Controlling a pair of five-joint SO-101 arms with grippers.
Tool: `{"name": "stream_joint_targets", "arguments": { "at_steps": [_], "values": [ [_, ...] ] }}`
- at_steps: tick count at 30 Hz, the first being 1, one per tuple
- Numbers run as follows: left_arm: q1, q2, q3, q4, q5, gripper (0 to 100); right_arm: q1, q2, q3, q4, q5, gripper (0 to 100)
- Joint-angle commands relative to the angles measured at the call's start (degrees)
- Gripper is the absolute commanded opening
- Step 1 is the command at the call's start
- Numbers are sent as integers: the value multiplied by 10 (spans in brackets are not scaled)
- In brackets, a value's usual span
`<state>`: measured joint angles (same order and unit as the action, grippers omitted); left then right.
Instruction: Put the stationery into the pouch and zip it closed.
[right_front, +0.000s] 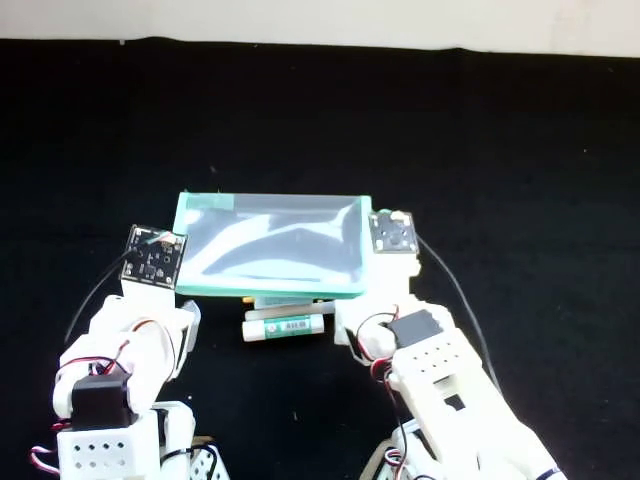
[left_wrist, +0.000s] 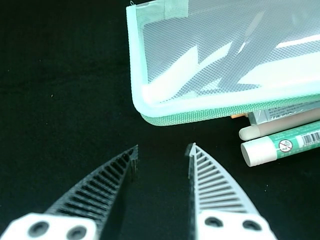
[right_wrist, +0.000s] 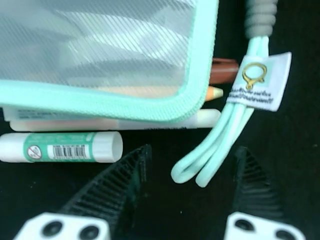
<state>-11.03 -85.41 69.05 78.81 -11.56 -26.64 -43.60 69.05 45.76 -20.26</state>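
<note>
Tabletop (right_front: 500, 150) carries the mesh pouch (right_front: 270, 245) lying flat, its near edge resting over the pens and pencils, so packing looks not yet begun. Left gripper (left_wrist: 162, 152) hangs spread open off one near corner; right gripper (right_wrist: 194, 152), also open, straddles the zip cord (right_wrist: 220, 140), likely to pull it. Glue stick (right_front: 285, 327) lies outermost.

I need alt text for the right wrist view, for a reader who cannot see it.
The right gripper, open, straddles the mint cord loop of a mesh pouch. A glue stick lies beside the pouch's edge; a white pen and a pencil poke out from under it.
</note>
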Motion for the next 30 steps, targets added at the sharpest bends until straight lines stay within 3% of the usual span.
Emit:
{"name": "stream_joint_targets", "arguments": {
  "at_steps": [1, 11, 22, 24, 28, 30],
  "values": [
    [-6, 1, -2, -12, 5, 178, -2, 3, 0, -34, -4, 262],
    [-6, 3, -2, -12, 5, 178, 53, 2, 62, -74, -1, 262],
    [-6, 4, -1, -12, 5, 178, 54, 2, 65, -74, -1, 258],
    [-6, 4, -1, -12, 5, 178, 54, 2, 65, -75, 0, 218],
    [-6, 3, -1, -12, 5, 178, 56, 2, 73, -112, 1, 16],
    [-6, 2, -1, -11, 5, 178, 56, 2, 86, -138, 1, 22]
  ]
}}
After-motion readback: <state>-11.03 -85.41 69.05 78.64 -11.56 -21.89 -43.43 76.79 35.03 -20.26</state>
